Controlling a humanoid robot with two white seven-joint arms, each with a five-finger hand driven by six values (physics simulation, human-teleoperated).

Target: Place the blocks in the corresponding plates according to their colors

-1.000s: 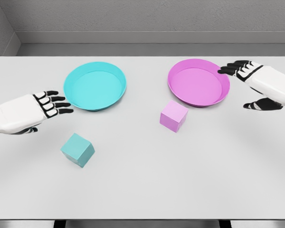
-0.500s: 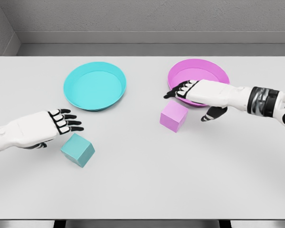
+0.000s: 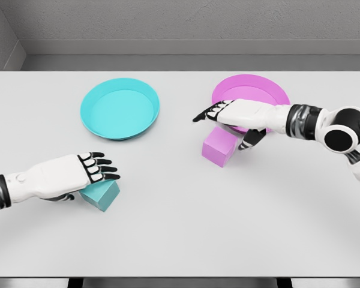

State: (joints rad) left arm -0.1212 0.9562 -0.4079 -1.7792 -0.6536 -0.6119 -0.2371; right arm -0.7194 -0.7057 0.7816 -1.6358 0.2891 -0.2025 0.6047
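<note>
Left hand (image 3: 78, 174) sits low over the table (image 3: 180, 234), fingers (image 3: 102, 169) extended and spread, nothing gripped. Teal block (image 3: 103, 195) is directly under and just right of the palm, partly covered by it; only its right and front faces show. Can't tell whether the palm touches the block top. Thumb is tucked below the palm on the block's left side, contact unclear.

Teal plate (image 3: 120, 109) is beyond the left hand, up and slightly right of the fingertips, well apart, with nothing in it.

Right hand (image 3: 231, 114) reaches in from the right, fingers stretched out flat and pointing left, not closed on anything. Pink block (image 3: 219, 147) lies just below the palm, its upper edge hidden by the hand; thumb (image 3: 252, 138) hangs down beside the block's right face, close to it, contact can't be confirmed. Fingertips overshoot the block to the left.

Pink plate (image 3: 258, 87) is immediately behind the right hand; wrist and forearm cross over its near rim. Pink block rests on the table just in front of that plate, outside it.

Both blocks sit on the table, neither lifted.
</note>
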